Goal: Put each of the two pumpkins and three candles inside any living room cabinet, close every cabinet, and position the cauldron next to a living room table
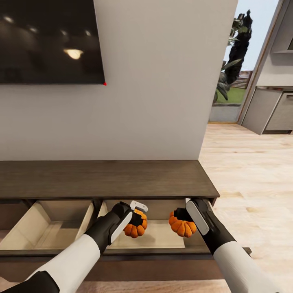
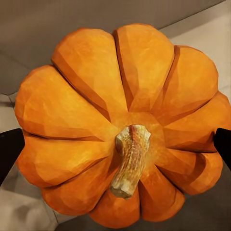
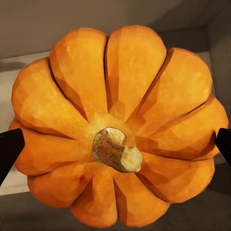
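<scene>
Pumpkins came first: you had two squat, ribbed orange ones in hand, one point(image 1: 136, 228) clamped in your left tool point(image 1: 137, 221), the other point(image 1: 182, 225) in your right tool point(image 1: 184, 219), both hanging over the right-hand open drawer point(image 1: 162, 240) of the long dark brown wood cabinet point(image 1: 106, 179). Neither was yet set down inside. Two drawers stood open, their pale insides bare. Judging by that, you had the candles, the closing and the cauldron left to do.
</scene>
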